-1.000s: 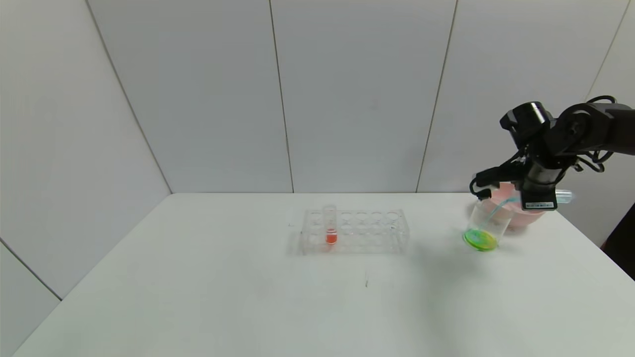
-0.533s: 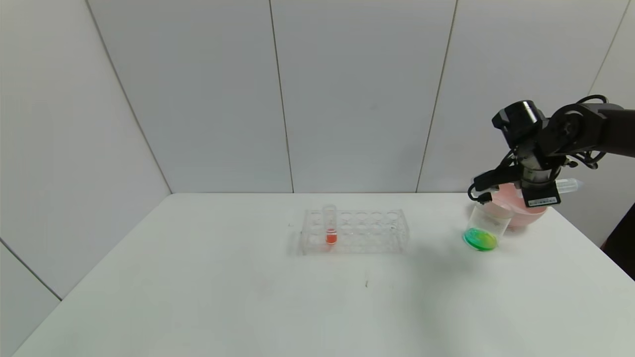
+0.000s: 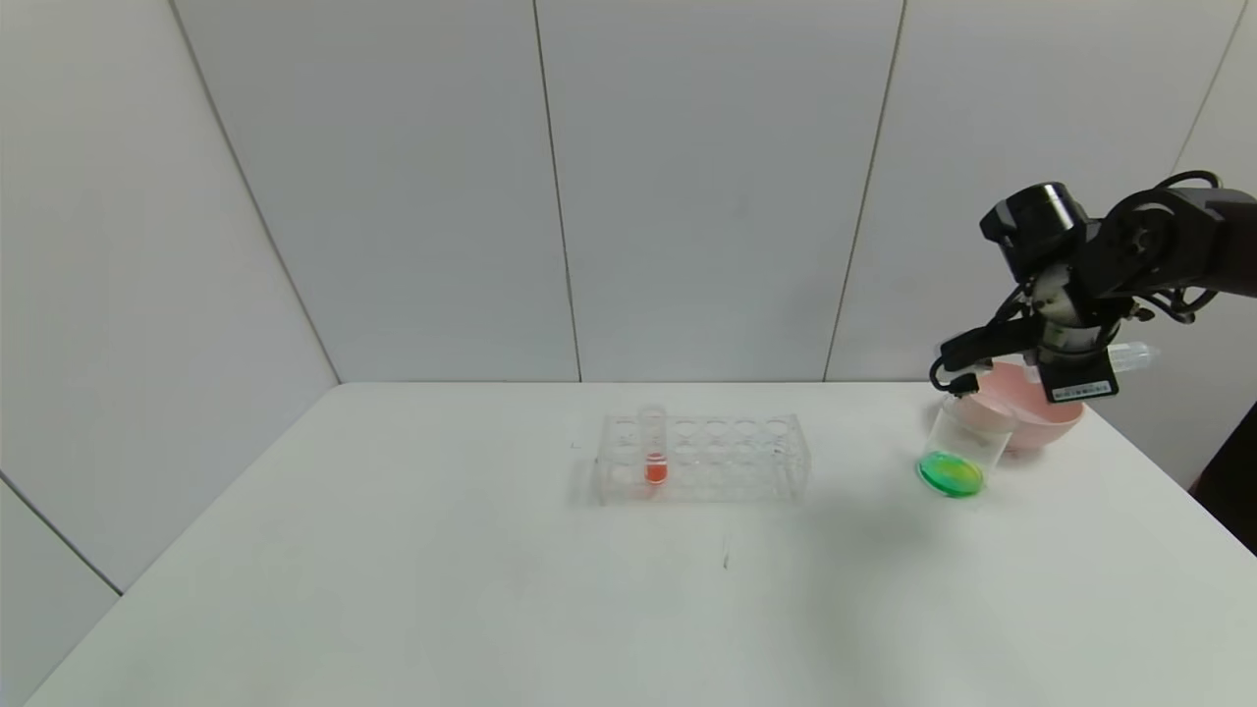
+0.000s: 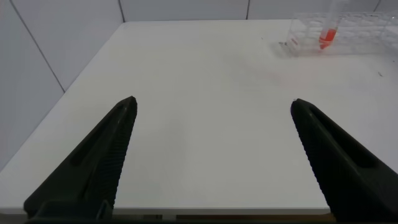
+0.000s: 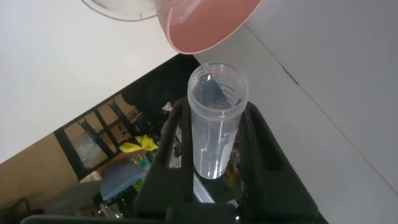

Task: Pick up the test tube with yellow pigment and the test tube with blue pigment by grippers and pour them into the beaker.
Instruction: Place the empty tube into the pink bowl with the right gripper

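Note:
My right gripper is shut on a clear test tube, held roughly level above the pink bowl, up and to the right of the beaker. In the right wrist view the tube sits between the fingers, open mouth outward; it looks empty, with no blue liquid showing. The beaker holds green liquid at its bottom. No tube with yellow liquid is in view. My left gripper is open and empty over the table's near left part.
A clear tube rack stands mid-table with one red-orange tube; both show in the left wrist view, the rack and the tube. The pink bowl's rim is near the tube's mouth. The table's right edge is close.
My right gripper has lifted away from the beaker and the tube has swung up to level. The blue stream has stopped; the beaker's liquid went from yellow-green to green.

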